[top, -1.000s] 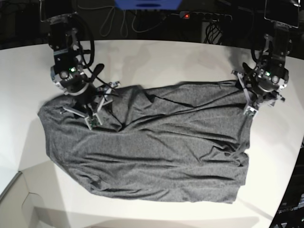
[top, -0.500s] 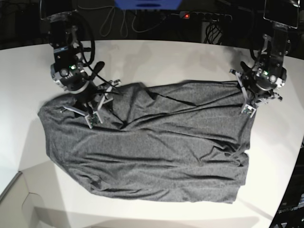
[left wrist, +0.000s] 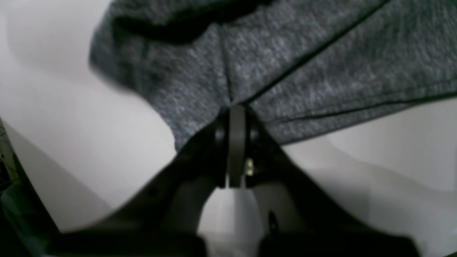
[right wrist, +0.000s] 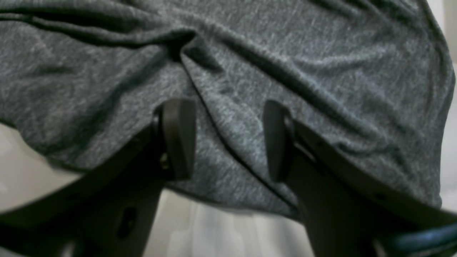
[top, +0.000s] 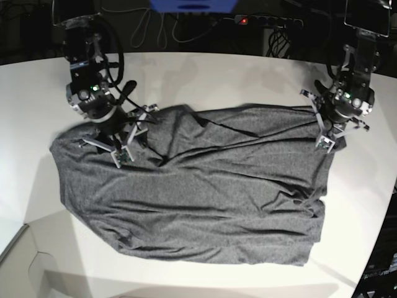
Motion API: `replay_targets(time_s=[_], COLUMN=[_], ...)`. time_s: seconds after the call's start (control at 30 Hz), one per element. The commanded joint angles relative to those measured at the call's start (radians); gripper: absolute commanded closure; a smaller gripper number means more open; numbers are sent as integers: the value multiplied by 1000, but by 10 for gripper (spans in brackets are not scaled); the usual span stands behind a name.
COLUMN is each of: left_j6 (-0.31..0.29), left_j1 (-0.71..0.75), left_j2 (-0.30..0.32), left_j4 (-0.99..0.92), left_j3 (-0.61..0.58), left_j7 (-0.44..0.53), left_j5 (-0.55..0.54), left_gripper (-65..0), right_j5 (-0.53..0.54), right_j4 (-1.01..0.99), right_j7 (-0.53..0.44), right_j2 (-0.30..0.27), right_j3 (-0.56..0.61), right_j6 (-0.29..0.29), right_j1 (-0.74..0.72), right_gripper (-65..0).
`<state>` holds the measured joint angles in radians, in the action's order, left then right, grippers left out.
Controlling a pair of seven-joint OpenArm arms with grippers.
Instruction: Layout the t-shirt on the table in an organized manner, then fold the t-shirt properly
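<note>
We are looking down at the t-shirt (top: 192,186), which is lying spread and wrinkled across the middle of the white table (top: 205,77), its long side running left to right. Our left gripper (top: 327,138) is sitting at the shirt's far right corner, and our right gripper (top: 124,149) is resting over the far left part of the cloth, near a bunched fold. From above we are not seeing how either pair of jaws stands. The left wrist view is filling that in: the left gripper (left wrist: 235,110) is pressing its two fingers flat together, and the edge of the t-shirt (left wrist: 285,53) is meeting them right at the tips, so the cloth appears pinched there, with bare table (left wrist: 89,142) showing on both sides below it. The right wrist view is showing the right gripper (right wrist: 228,139) standing with its fingers (right wrist: 178,135) well apart, the t-shirt (right wrist: 250,53) lying rumpled just under and beyond them, a crease running between the two pads; it is grasping nothing. Only the top view is showing the shirt's whole outline and both arms together.
</note>
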<state>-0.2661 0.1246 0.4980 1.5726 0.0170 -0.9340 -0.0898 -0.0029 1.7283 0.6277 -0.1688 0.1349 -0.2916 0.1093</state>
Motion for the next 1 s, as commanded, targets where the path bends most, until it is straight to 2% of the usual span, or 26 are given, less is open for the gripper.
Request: replay_targets(time_s=[0.0, 0.1, 0.3, 0.7, 0.87, 0.97], left_j6=[4, 4, 4, 4, 4, 4], left_j1=[-7, 0, 8, 20, 20, 20], left_j2=[18, 21, 24, 26, 26, 26], left_j4=[33, 84, 122, 127, 136, 136], left_j3=[10, 10, 10, 10, 10, 10], left_j7=[5, 3, -64, -64, -64, -64], left_j5=[6, 8, 8, 9, 9, 9], left_gripper=[-2, -2, -2, -4, -6, -6], right_j5=[4, 4, 4, 4, 4, 4], right_j4=[22, 22, 22, 42, 75, 77], right_j7=[-22, -22, -22, -25, -25, -25], right_j2=[-5, -4, -4, -7, -4, -8], right_j3=[-2, -2, -2, 2, 1, -1], right_j6=[-2, -2, -2, -5, -5, -5], right_j1=[-12, -12, -10, 20, 26, 31], right_gripper=[-309, -309, -309, -312, -380, -394])
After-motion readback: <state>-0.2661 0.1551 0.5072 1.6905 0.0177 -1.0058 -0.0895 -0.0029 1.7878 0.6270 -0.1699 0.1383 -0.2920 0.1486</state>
